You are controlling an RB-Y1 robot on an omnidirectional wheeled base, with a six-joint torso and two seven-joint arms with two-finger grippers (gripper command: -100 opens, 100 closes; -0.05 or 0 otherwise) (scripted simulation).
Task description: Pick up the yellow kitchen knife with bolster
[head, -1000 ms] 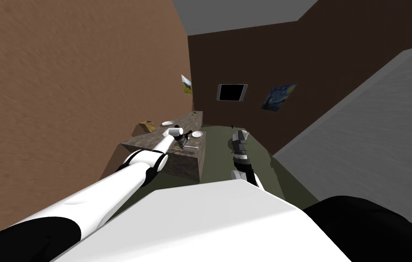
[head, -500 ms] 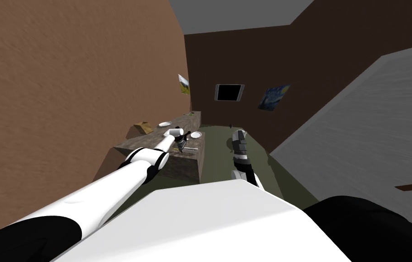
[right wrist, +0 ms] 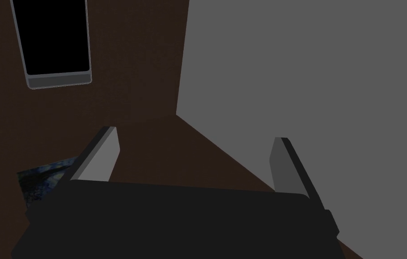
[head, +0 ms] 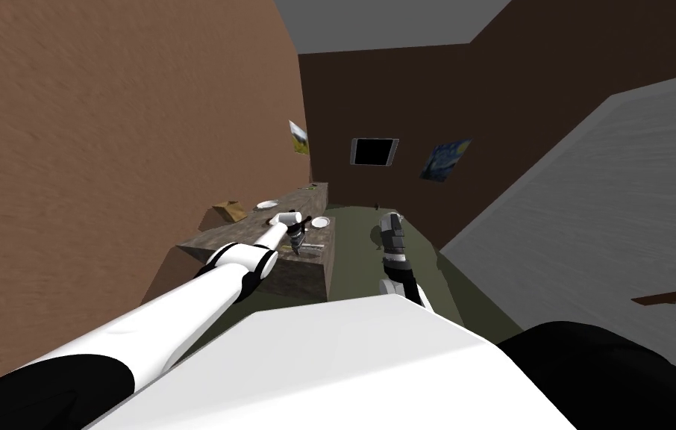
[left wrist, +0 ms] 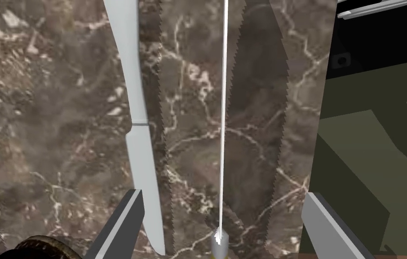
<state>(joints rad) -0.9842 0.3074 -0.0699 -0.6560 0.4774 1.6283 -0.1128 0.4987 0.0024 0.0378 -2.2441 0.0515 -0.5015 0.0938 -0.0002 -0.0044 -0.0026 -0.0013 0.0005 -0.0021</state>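
The knife (left wrist: 223, 112) stands on edge on the brown marble counter (left wrist: 54, 112), so its blade shows as a thin white line. Its grey bolster (left wrist: 218, 236) and a sliver of yellow handle lie right at my gripper's body. My left gripper (left wrist: 223, 225) hangs over the counter, open, with the bolster end between its fingers (left wrist: 124, 222) and neither finger touching it. In the head view the left gripper (head: 296, 239) is above the counter's near end. My right gripper (head: 392, 224) is held over the floor, open (right wrist: 193, 153).
A flat white knife (left wrist: 139, 135) lies beside the left finger, parallel to the yellow-handled one. The counter's edge (left wrist: 321, 135) runs close by the other finger, with olive floor beyond. Two white plates (head: 321, 222) (head: 267, 204) and a tan box (head: 228, 211) sit farther along the counter (head: 217, 239).
The whole head view has drifted slightly left, so I have moved a little. My left gripper sits a touch lower over the counter. Both grippers stay open.
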